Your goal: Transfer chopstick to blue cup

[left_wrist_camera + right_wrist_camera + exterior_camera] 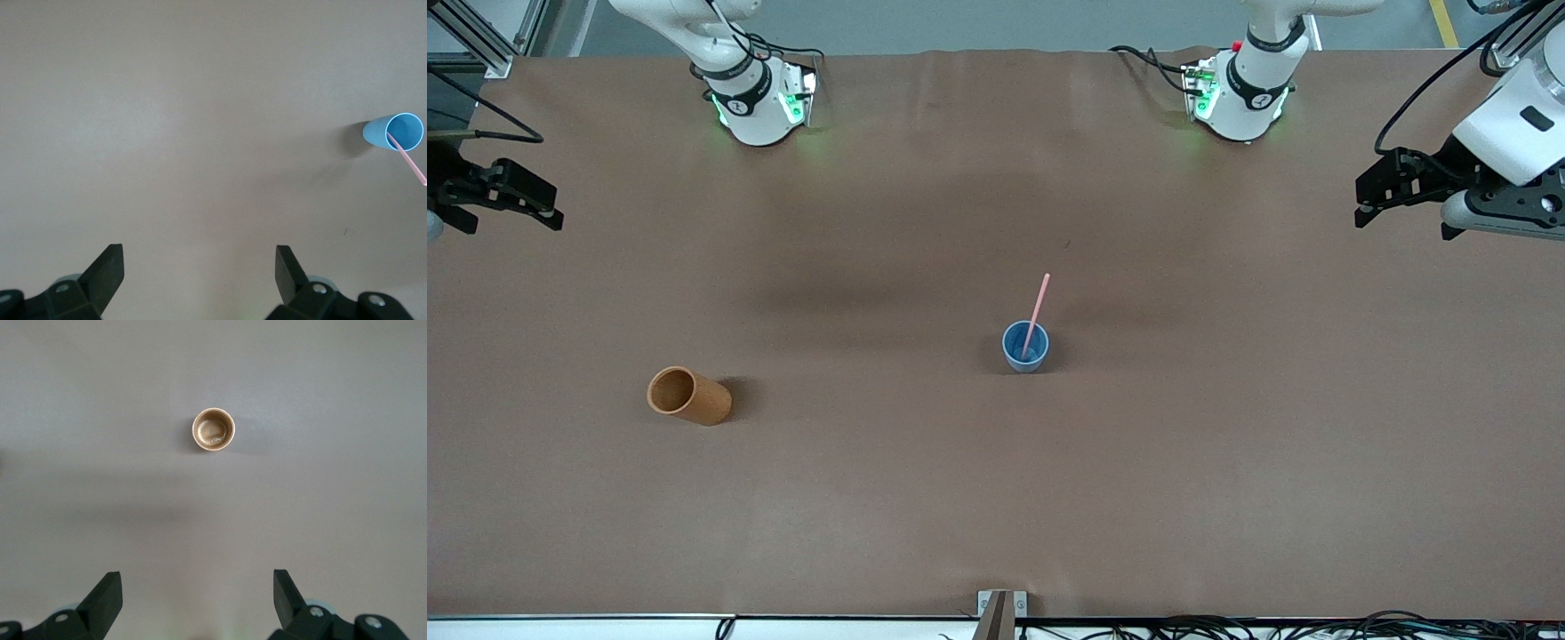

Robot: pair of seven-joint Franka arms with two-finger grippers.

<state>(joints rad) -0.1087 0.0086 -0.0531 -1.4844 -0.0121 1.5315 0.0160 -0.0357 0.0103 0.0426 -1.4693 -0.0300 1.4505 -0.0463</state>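
The chopstick (1037, 311) stands inside the blue cup (1025, 348), its lower end resting at the cup's inner bottom and its shaft leaning against the rim. In the front view its long axis runs from the cup's inside up and away from the front camera, tilted slightly toward the left arm's end of the bench (996, 498); more than half of its length sticks out above the rim. In the left wrist view the pink stick (408, 156) shows the same lean, crossing the cup's (393, 132) open mouth and poking out over its edge. The blue cup stands upright near the middle of the bench.

An orange-brown cup (688, 396) stands upright toward the right arm's end of the bench, well apart from the blue cup and a little nearer to the front camera. The right wrist view looks straight down into it (214, 431), and nothing long stands in it.

The left gripper (1383, 188) hangs in the air over the left arm's end of the bench, well apart from the blue cup. Its two fingers (107, 270) are spread wide with only bare bench between them, so it holds nothing. The right gripper (509, 194) hangs over the right arm's end of the bench, well apart from both cups. Its fingers (105, 597) are also spread wide and empty, with plain bench surface showing in the gap.
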